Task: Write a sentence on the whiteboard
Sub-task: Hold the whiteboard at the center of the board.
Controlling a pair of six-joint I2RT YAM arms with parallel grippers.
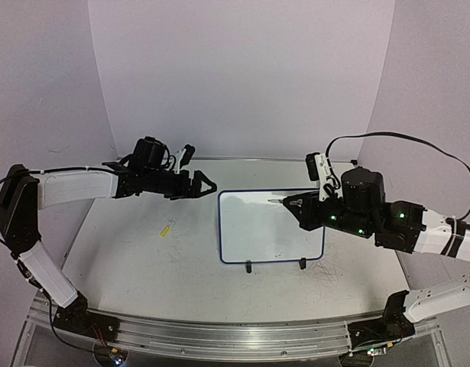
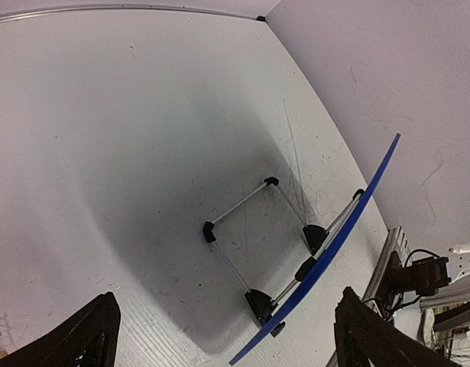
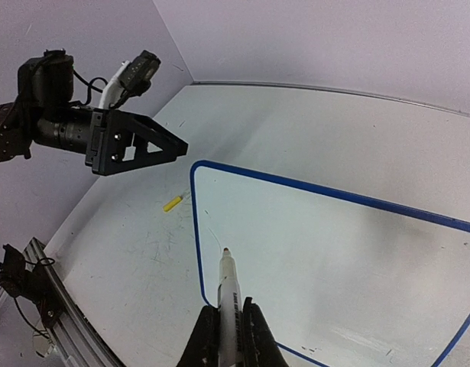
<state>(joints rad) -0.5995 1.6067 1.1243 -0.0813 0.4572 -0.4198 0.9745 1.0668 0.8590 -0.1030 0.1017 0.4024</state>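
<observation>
So the whiteboard (image 1: 271, 229) is standing mid-table with its blue frame and little black feet, leaning back on a wire stand (image 2: 250, 229). The right gripper (image 3: 228, 325) is clamping a white marker (image 3: 228, 287), whose tip is sitting over the board near its edge. The left gripper (image 1: 204, 185) is hanging wide open with nothing in it, just left of the board. A yellow bit (image 1: 167, 228) is lying on the table (image 1: 128, 252). The board's face is looking plain white, and I can't read any words.

Soft, even light and sharp focus. In the left wrist view a broad dark shadow lies mid-frame on the worktop (image 2: 105, 115) beside the whiteboard (image 2: 349, 222); edges bow.
</observation>
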